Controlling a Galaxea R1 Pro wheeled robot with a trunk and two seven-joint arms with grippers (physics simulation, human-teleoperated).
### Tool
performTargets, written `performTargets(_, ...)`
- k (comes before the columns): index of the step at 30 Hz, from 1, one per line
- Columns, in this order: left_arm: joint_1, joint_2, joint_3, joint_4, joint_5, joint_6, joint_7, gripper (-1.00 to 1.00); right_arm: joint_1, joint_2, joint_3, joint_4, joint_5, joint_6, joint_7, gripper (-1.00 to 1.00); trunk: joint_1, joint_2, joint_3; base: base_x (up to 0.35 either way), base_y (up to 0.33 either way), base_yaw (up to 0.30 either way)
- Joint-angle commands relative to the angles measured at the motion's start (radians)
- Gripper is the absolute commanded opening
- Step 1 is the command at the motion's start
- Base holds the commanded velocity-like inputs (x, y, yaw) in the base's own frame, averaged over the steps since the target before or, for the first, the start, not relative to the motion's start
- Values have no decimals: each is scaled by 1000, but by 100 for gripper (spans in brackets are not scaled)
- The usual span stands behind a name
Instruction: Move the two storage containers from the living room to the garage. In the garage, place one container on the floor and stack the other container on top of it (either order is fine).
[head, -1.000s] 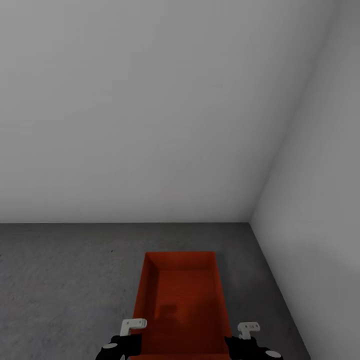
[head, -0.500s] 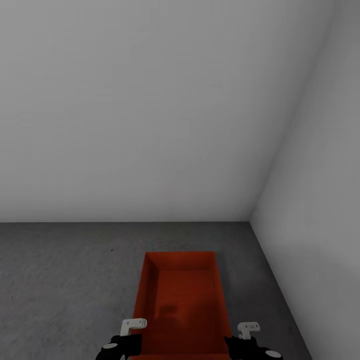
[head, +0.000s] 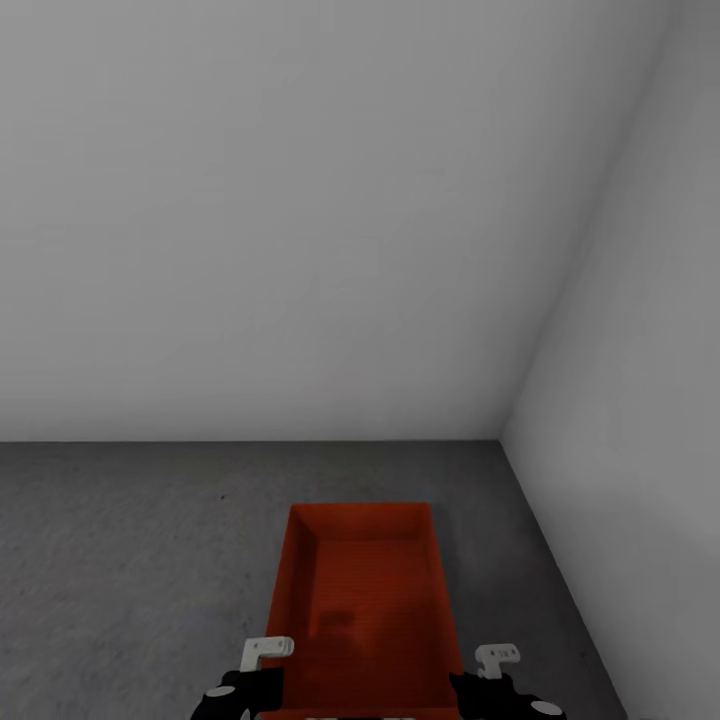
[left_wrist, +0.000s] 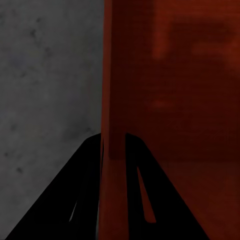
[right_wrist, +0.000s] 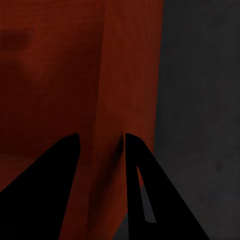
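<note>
One orange-red container (head: 362, 610) is seen on or just above the grey concrete floor (head: 130, 560) of the garage, near the corner where the two pale walls (head: 300, 220) meet, and it lies directly ahead of the robot, between the two grippers. Its long axis runs away from the robot toward the back wall, so that the two long side walls are the ones presented to the arms. The left gripper (head: 262, 672) is placed at the left long wall near the container's near end, and the right gripper (head: 492, 672) at the right long wall opposite it; neither arm is nearer than the other. In the left wrist view the left gripper (left_wrist: 114, 150) is shown with one finger outside and one inside the container's wall, which is clasped between them; in the right wrist view the right gripper (right_wrist: 100, 145) is set with both finger tips on the inner side of the opposite wall, with its rim outside the gap. Whether the container's base is already resting on the floor cannot be told for certain, since its near end is cut off at the frame's lower edge. The coming move is judged to depend on this symmetry: both walls must be lowered or released evenly, the container being kept level along its long axis.
</note>
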Motion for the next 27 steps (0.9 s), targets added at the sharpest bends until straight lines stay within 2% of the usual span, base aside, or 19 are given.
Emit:
performTargets(1, -1, -34, 4, -31, 3, -60, 8, -100, 0, 2, -17, 3, 15, 0, 8, -100, 0, 0, -1, 0, 0, 0)
performTargets(21, -1, -35, 4, -31, 2, -60, 8, -100, 0, 2, -17, 3, 15, 0, 10, -100, 0, 0, -1, 0, 0, 0)
performTargets(24, -1, -36, 4, -31, 2, -60, 8, -100, 0, 2, -17, 3, 15, 0, 10, -100, 11, -21, -10, 0, 0, 0)
performTargets(27, -1, -35, 4, -31, 2, -60, 8, -100, 0, 1, -17, 3, 15, 0, 10, -100, 11, -21, -10, 0, 0, 0)
